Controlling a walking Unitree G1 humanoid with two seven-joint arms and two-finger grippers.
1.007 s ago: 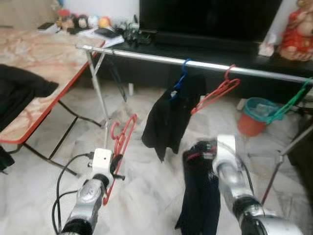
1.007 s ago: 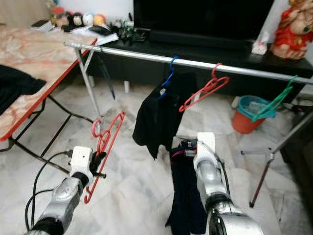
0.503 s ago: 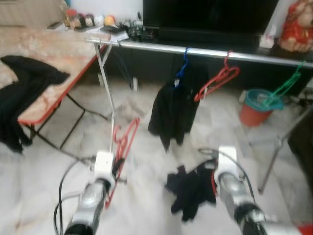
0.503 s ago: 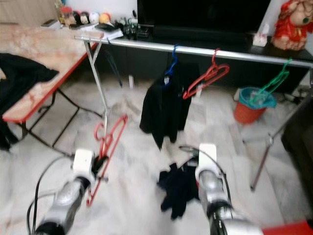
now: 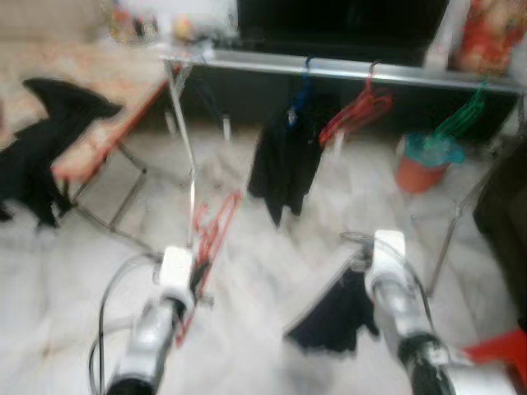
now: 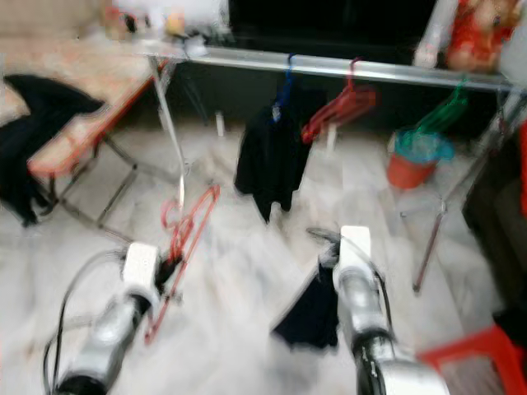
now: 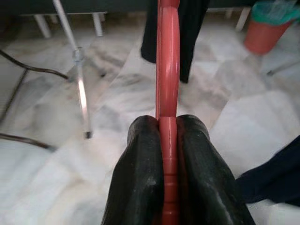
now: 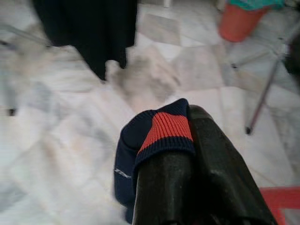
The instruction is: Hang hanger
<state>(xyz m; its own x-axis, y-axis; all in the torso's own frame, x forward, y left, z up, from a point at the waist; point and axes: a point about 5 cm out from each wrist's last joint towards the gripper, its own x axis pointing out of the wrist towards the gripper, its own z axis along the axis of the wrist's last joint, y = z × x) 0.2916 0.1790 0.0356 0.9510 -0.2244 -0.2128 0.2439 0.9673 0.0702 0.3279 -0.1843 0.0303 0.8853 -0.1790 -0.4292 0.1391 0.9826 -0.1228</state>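
Short of the rail point(image 5: 346, 70), still well apart from it: left pincer point(image 7: 168, 140) clamped edge-on on red hanger point(image 5: 210, 234), arm forward and low with hook up for hanging, right pincer point(image 8: 187, 154) clenched on navy garment point(image 5: 333, 317), forearm out level, cloth dangling clear of floor.

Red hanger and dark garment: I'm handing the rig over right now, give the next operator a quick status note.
Left gripper: shut on the red hanger, held low in front of the rail.
Right gripper: shut on the dark garment, navy with a red stripe at the cuff.
On the rail: blue hanger with a black garment, a second red hanger, a green hanger.
Done: both items picked up.
Left: hang the held hanger on the rail. Head views are blurred.
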